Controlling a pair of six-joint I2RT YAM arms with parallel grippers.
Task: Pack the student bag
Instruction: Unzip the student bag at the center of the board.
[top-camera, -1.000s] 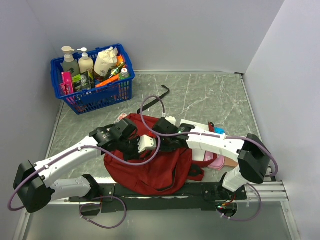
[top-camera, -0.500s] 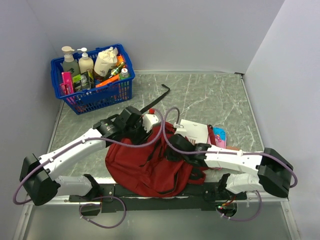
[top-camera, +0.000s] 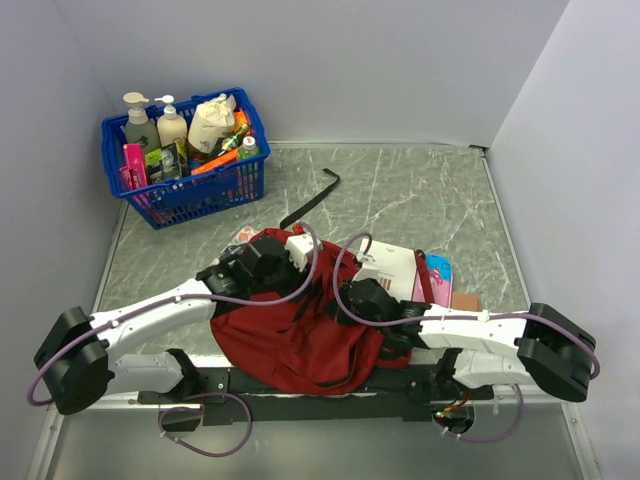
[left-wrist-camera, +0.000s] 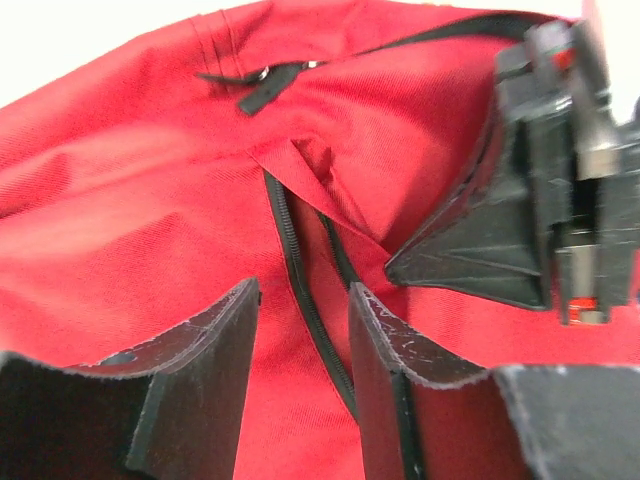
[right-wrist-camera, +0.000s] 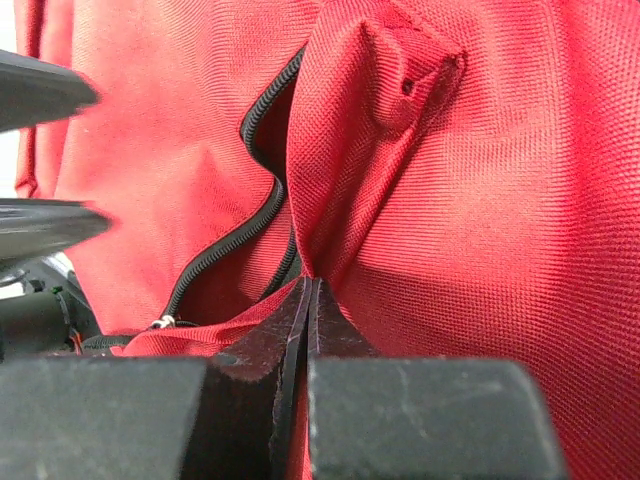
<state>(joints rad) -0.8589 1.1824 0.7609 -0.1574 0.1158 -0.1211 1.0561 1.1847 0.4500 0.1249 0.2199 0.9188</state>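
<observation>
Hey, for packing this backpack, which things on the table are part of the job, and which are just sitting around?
In the job: student bag; right gripper pinching its fabric; left gripper open over it.
Lying about: blue basket in the far corner; white box and pink-blue pouch beside the bag, perhaps to be packed.

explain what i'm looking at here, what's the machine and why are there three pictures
Two white robot arms are bolted at the near edge of a marble-patterned table. One picture looks down from above. The other two come from a small camera on each arm's wrist, so you see its own black fingers up close. On the table are a dark red backpack, a blue basket of bottles, and a white box next to a pink item. The right gripper is shut, pinching a fold of the backpack's fabric. The left gripper is open and holds nothing; the black zipper shows between its fingers.
</observation>
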